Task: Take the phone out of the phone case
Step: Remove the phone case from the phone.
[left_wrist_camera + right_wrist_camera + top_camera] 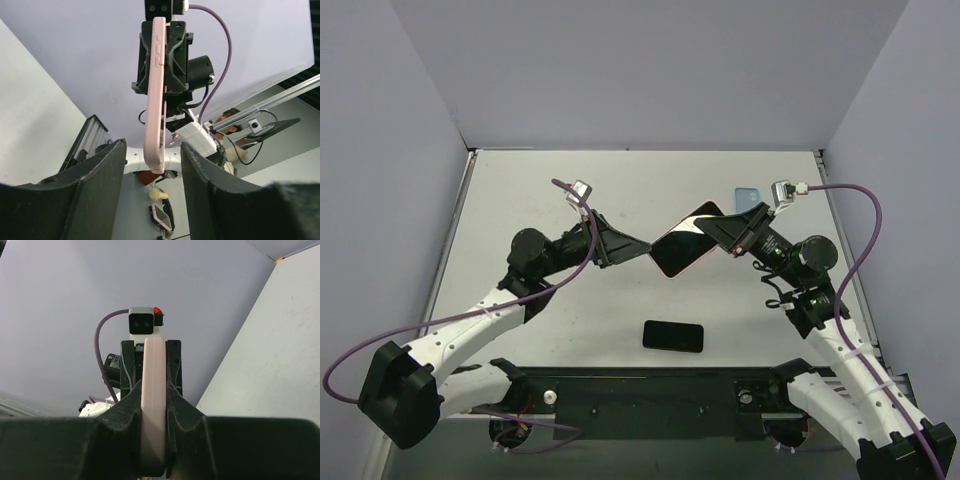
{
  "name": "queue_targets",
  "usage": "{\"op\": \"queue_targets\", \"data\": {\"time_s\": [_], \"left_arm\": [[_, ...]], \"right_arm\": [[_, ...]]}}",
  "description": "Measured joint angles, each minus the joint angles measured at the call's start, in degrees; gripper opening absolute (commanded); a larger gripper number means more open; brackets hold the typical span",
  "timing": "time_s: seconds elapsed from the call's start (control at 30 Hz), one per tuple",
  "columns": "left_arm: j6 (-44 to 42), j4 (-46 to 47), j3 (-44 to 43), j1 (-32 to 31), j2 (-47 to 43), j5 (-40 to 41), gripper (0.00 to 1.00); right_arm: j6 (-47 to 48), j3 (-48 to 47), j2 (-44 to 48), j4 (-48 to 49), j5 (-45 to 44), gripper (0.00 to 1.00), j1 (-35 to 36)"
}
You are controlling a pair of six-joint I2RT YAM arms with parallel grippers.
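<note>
The pale grey tabletop (570, 330) carries both white-and-black arms, which reach inward so that their tools meet above its middle.

Between the tools hangs the pink rubbery phone case (682, 243), lifted off the table and tilted. It has one end at each tool, and its broad face towards the top camera looks dark inside a pink rim.

The right gripper (722, 228) is closed hard on the case. In its wrist view the black fingers (129, 402) press against both sides of the pink edge, which runs straight out ahead of them.

The left gripper (642, 248) stands partly open and holds nothing. In its wrist view the case's rounded lower end sits in the gap between the two black fingers (102, 180), with space on either side and no contact that I can see.

The flat black rectangular phone (673, 336) lies on the table below and on the near side of both tools, well apart from the case and touched by neither.

A small blue rectangular item (748, 195) lies just behind the right gripper, partly hidden by it.
</note>
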State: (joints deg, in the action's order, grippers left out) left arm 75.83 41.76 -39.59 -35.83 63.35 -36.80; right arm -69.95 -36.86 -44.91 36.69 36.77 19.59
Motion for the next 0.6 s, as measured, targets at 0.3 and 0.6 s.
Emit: {"op": "queue_targets", "data": {"time_s": [0.3, 0.6], "left_arm": [[6.14, 9.2, -0.2, -0.09, 4.57, -1.51, 0.4], [7.34, 9.9, -2.8, -1.14, 5.79, -1.66, 0.18]], "right_arm": [[-0.76, -0.07, -1.07, 0.44, -0.48, 0.0, 0.0], [-1.95, -1.55, -1.05, 1.22, -1.33, 0.0, 0.11]]}}
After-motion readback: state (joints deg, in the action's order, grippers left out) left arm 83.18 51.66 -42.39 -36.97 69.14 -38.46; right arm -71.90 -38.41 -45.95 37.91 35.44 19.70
